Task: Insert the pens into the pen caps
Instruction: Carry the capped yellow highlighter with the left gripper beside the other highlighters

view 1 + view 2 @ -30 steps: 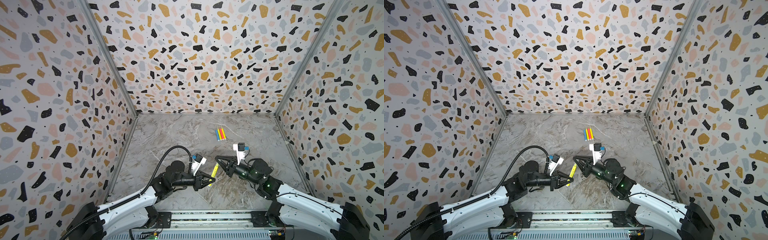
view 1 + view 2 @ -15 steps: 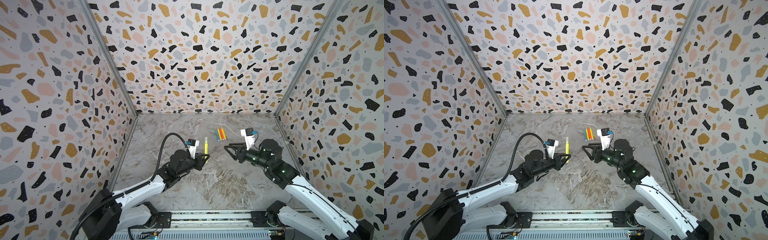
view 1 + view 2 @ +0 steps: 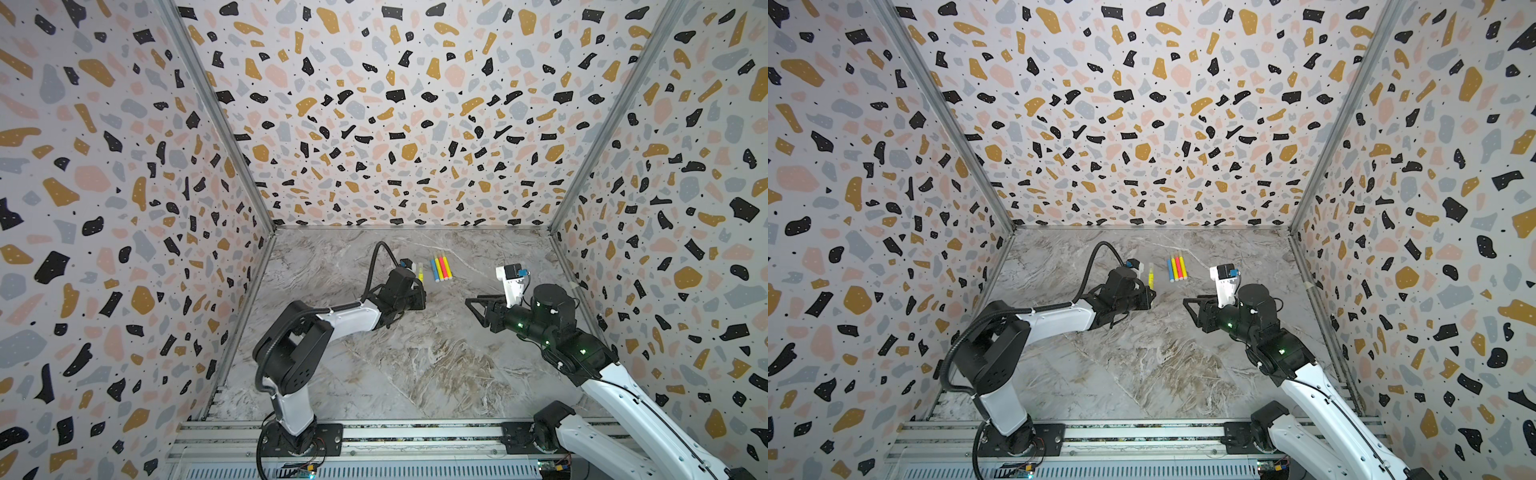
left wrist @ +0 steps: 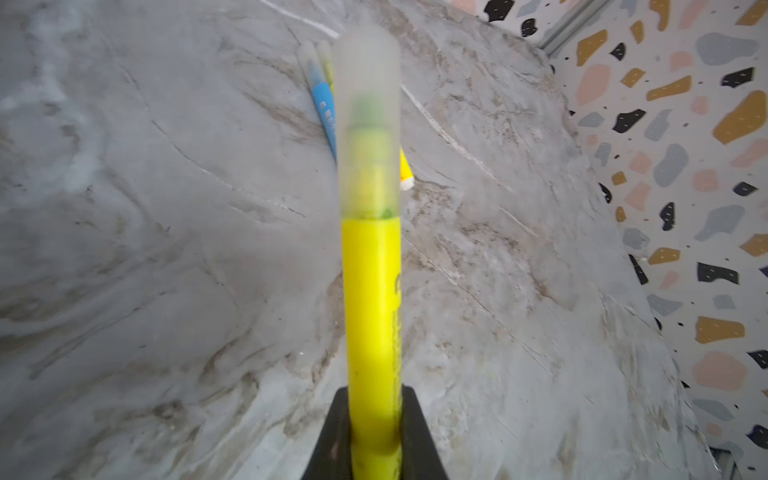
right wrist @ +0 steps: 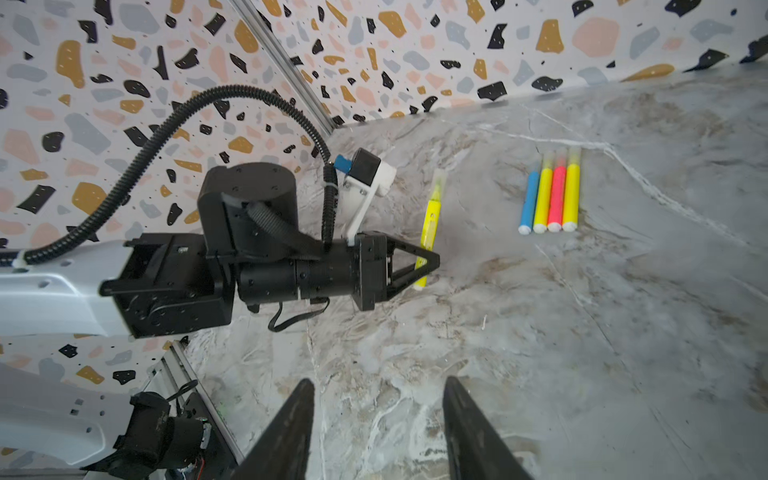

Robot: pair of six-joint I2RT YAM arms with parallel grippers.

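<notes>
The left gripper (image 5: 430, 259) has carried the yellow marker pen (image 4: 370, 299) from the front of the tabletop (image 3: 415, 374) toward the back. Its fingers are clamped tight on the lower barrel, and the frosted cap (image 4: 368, 124) beyond them now looks fully seated over the tip. Just ahead and to the right of those fingers lies the row of four capped pens (image 5: 548, 195), side by side and touching. The right gripper (image 3: 473, 309) has let go and pulled back, its fingers about half apart and empty. This pen seems finished; only laying it beside the row remains.
</notes>
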